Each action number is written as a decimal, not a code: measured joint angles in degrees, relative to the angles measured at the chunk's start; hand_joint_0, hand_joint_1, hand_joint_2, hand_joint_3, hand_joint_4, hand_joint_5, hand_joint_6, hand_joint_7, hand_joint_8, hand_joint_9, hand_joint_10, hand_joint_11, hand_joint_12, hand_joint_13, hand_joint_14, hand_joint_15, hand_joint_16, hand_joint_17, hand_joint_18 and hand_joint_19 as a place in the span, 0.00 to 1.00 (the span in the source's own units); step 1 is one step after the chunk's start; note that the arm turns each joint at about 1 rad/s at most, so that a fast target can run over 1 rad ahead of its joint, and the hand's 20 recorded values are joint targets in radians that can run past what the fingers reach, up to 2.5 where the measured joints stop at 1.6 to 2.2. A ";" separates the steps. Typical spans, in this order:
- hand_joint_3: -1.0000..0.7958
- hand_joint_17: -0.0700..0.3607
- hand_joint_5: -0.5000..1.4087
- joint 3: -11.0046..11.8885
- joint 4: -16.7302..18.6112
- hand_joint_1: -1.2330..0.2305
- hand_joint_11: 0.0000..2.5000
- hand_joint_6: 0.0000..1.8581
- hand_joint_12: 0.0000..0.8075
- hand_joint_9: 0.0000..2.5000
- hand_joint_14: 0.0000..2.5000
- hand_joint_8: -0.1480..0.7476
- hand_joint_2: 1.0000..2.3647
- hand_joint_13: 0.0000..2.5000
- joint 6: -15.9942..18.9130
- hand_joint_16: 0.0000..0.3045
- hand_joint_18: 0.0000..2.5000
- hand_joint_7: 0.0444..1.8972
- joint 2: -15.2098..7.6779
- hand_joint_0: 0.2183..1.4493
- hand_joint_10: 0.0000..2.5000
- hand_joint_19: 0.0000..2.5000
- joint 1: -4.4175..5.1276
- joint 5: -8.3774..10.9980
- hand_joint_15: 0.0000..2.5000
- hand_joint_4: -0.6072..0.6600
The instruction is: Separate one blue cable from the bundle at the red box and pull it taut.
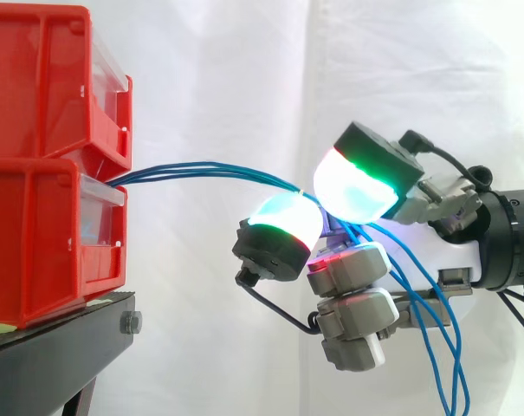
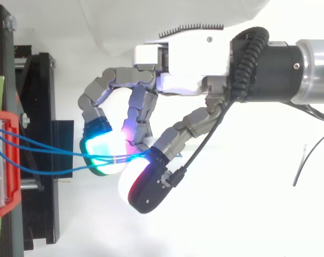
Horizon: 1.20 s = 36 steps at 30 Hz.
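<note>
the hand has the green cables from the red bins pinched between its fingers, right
Not quite: the cables are blue, not green; the green is only the glow of the fingers. The side view shows them running from the red bins to the hand, pinched between its fingers.

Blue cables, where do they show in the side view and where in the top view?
Side view: blue cables run from the red bins at left to the hand's pinching pads mid-picture, then hang down lower right.
Top view: they run from the left edge to the pads at centre.
Shared landmark: the red bins.
</note>
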 measured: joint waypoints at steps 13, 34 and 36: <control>0.35 0.41 0.20 -0.01 0.13 0.21 0.49 0.48 0.41 0.47 0.01 0.46 0.01 0.48 0.00 0.15 0.38 0.71 0.01 0.42 0.01 0.39 -0.02 0.06 0.47 0.42; 0.28 0.40 0.20 -0.01 0.30 0.10 0.49 0.50 0.41 0.46 0.01 0.45 0.00 0.46 0.00 0.15 0.37 0.67 0.00 0.35 0.01 0.37 0.09 0.44 0.46 0.45; 0.28 0.41 0.20 -0.03 0.33 0.09 0.49 0.50 0.41 0.46 0.01 0.45 0.00 0.46 0.00 0.15 0.37 0.67 0.00 0.34 0.01 0.37 0.09 0.44 0.46 0.45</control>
